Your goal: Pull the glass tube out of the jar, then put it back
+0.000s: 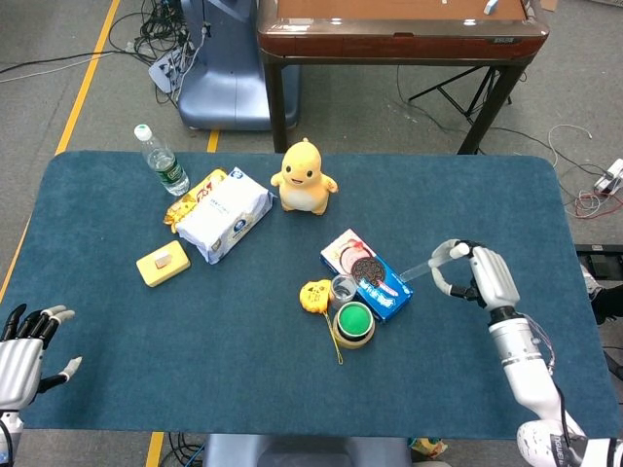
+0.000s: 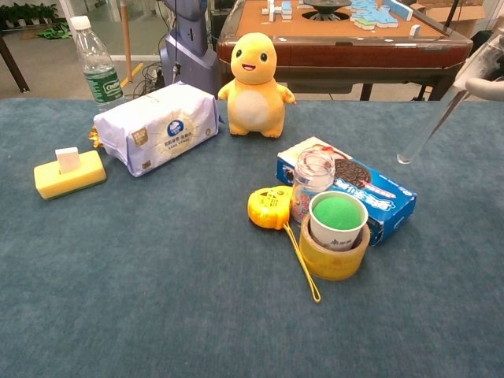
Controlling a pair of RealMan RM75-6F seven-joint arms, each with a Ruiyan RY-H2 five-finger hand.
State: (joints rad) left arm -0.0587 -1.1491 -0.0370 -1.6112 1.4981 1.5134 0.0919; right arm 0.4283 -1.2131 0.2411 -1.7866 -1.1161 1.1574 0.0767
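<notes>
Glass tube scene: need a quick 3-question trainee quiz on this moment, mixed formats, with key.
1. True or false: the glass tube stands inside the jar.
2. Which hand holds the tube? A) left hand B) right hand C) neither
3. Fill in: the green-topped cup sits inside the ring of a ____.

Key:
1. False; the tube is out of the jar, held tilted in the air to its right, above the table.
2. B; the left hand is held open above the table's near left corner.
3. Tape roll.
</notes>
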